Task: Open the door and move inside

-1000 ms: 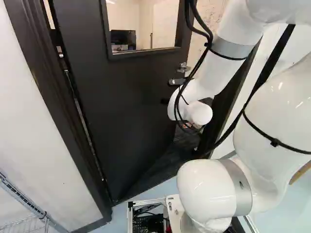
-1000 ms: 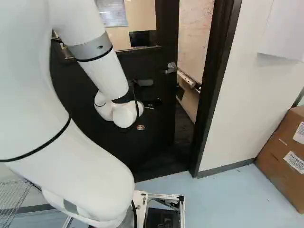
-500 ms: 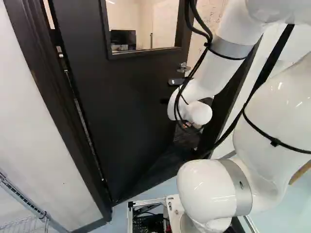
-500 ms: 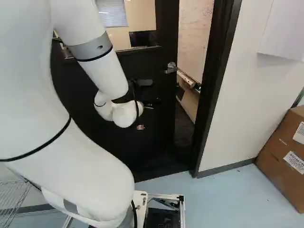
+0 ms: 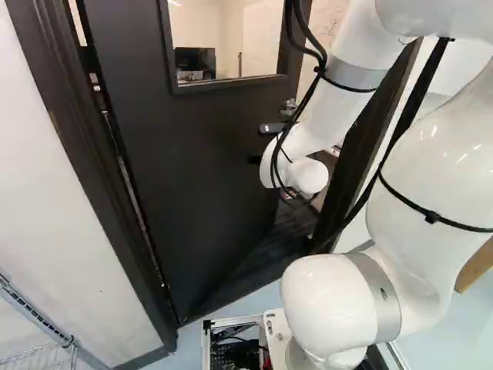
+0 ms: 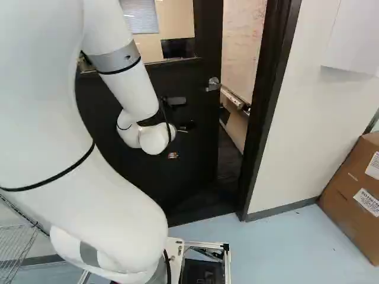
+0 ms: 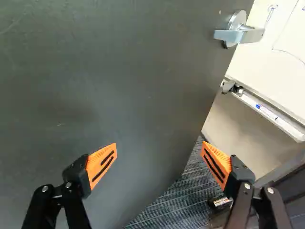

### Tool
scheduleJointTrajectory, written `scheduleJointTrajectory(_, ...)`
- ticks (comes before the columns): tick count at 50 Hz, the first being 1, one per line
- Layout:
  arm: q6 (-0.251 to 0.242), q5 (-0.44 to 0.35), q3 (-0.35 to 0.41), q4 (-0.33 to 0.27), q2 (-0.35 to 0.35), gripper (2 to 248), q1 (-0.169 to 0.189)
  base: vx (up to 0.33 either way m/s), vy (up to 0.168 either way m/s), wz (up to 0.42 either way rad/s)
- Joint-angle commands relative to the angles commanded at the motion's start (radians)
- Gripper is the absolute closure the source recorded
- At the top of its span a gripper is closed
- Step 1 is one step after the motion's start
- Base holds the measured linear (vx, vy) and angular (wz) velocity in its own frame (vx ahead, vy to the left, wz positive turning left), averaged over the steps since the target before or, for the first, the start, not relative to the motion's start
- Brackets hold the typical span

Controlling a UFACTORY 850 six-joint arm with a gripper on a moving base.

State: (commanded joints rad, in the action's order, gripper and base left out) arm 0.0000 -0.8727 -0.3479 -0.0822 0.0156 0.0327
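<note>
The dark door (image 5: pixel 208 154) stands ajar, swung inward, with a gap at its handle side. Its silver lever handle (image 6: pixel 214 84) shows clear of the arm in the right base view. My gripper (image 6: pixel 188 125) is low before the door, below the handle, largely hidden by the wrist. In the wrist view the gripper (image 7: pixel 159 151) is wide open, holding nothing; one orange fingertip (image 7: pixel 102 164) is over the door panel (image 7: pixel 105 86), the other (image 7: pixel 217 163) over the gap beyond its free edge. The handle (image 7: pixel 238 32) lies farther ahead, beside that edge. Contact with the door cannot be told.
A dark door frame (image 6: pixel 269 112) borders the gap on the handle side. Past it are a whiteboard with a tray (image 7: pixel 267 110) and dark carpet (image 7: pixel 183 198). A cardboard box (image 6: pixel 355 195) stands by the right wall, a wire rack (image 5: pixel 42 324) at the left.
My wrist and gripper have shifted slightly left in both base views, with the upper arm links moving too. The door and base have not visibly moved.
</note>
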Motion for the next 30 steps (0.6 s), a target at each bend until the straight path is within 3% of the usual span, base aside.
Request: scheduleJointTrajectory(30, 0.000, 0.000, -0.054, 0.018, -0.053, 3, -0.075, 0.000, 0.000, 0.000)
